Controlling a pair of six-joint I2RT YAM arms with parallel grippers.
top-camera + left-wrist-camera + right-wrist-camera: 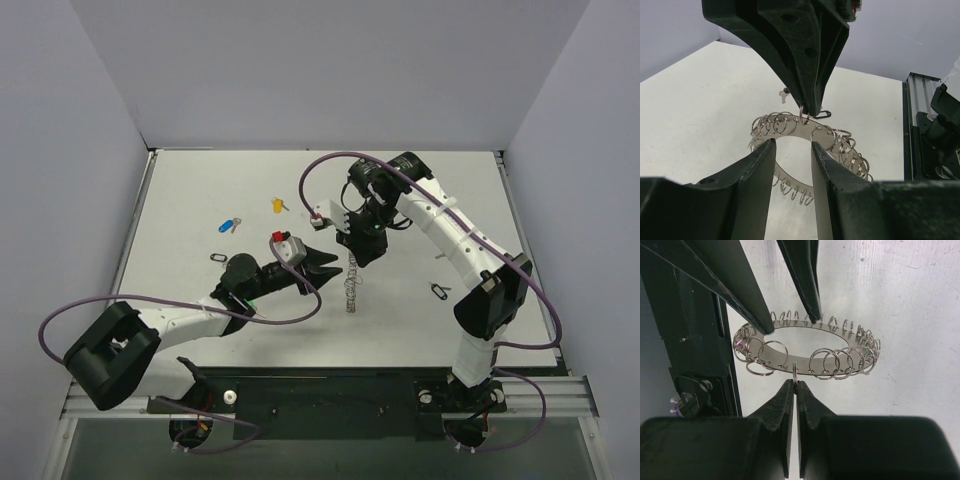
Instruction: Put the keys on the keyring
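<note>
The keyring (350, 290) is a flat silver band hung with many small wire rings. It hangs on edge above the table between my two grippers. My right gripper (796, 382) is shut on one small wire ring at the near rim of the keyring (805, 365). My left gripper (792, 142) is open, its two fingertips just short of the opposite rim of the keyring (795, 130), apart from each other. A yellow-headed key (278, 205) and a blue-headed key (229, 225) lie on the table at the back left, away from both grippers. A green-headed key partly shows beside the left arm.
A small black clip (220, 258) lies left of the left arm and another (440, 290) lies by the right arm. A tiny silver key (784, 95) lies on the table beyond the right gripper. Purple cables loop beside both arms. A black rail runs along the near edge.
</note>
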